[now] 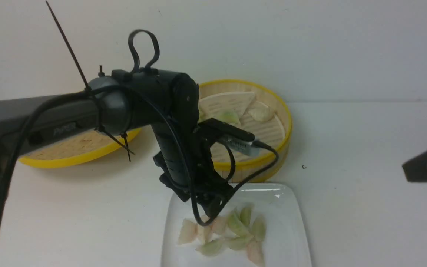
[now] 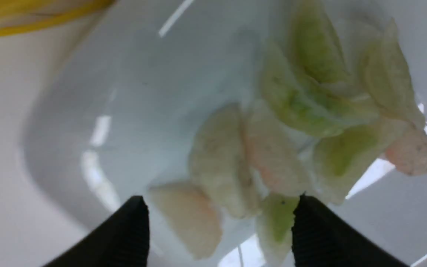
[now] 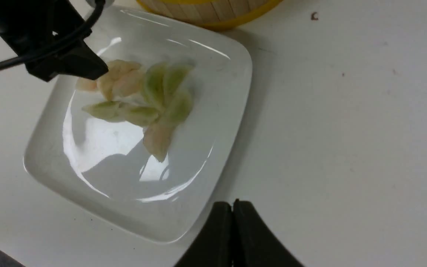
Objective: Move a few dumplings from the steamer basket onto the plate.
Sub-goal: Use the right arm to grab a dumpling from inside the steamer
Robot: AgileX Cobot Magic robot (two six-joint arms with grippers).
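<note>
As left fingers (image 2: 124, 233) gape above dumplings (image 2: 221, 159) | right fingers (image 3: 217, 237) pressed together

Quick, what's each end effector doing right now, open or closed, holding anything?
Left end effector: open, empty, over the dumplings on the plate.
Right end effector: closed, holding nothing.

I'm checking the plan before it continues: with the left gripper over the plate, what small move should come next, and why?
Probably lift the left gripper straight up off the plate. Its jaws stand open over the pile of dumplings lying there, gripping none, and a few dumplings lie in the steamer basket, so a further pick looks possible.
</note>
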